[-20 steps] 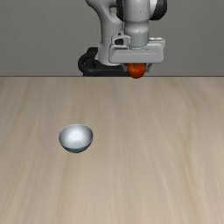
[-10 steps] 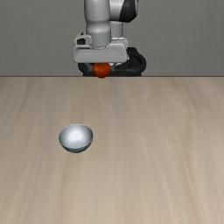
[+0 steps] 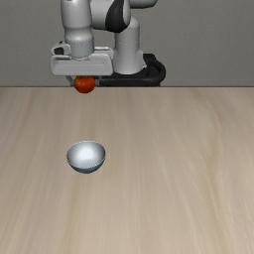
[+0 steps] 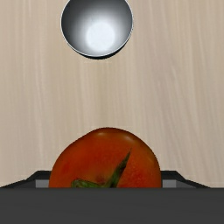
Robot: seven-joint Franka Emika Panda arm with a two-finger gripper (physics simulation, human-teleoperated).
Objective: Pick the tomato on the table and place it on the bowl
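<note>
The fingers (image 4: 180, 178) are closed on the tomato (image 3: 84, 85), gripping it from two sides so that it fills the gap between them and hangs clear of the worktop (image 3: 189, 169). The tomato is held aloft over the worktop's far edge, toward the exterior view's left. It is a round, glossy red fruit with a green stalk end. The bowl (image 3: 86, 157) rests on the worktop nearer its middle, well apart from the tomato: a small, round, polished metal vessel with a bright hollow. The worktop is pale, matt wood with fine grain.
</note>
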